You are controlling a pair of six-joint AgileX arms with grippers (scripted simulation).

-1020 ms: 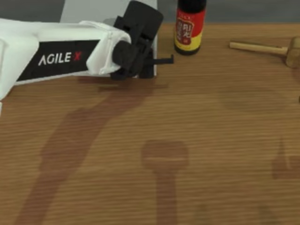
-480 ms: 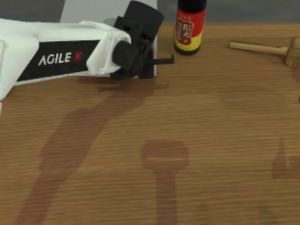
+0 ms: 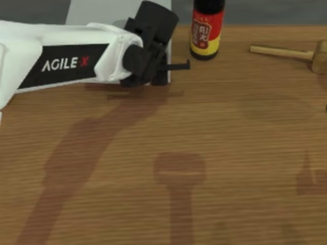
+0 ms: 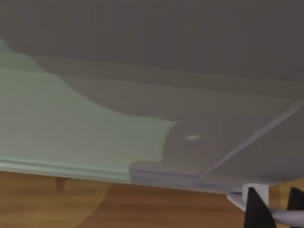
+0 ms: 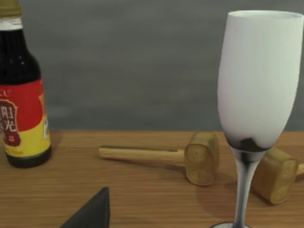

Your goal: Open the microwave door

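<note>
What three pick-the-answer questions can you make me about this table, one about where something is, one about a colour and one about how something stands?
1. Where is the sauce bottle?
A. Between the microwave and the wooden mallet
B. In the middle of the table
C. At the table's near edge

2. What colours are on the bottle's label?
A. Blue and white
B. Red and yellow
C. Green and black

3. How does the wine glass stand?
A. Lying on its side
B. Upside down
C. Upright on its stem

Answers:
1 A: in the top view the sauce bottle stands at the far edge, with the microwave and the left claw on its left and the wooden mallet on its right.
2 B: the label is red above and yellow below.
3 C: the right wrist view shows the wine glass with its bowl above its stem.
</note>
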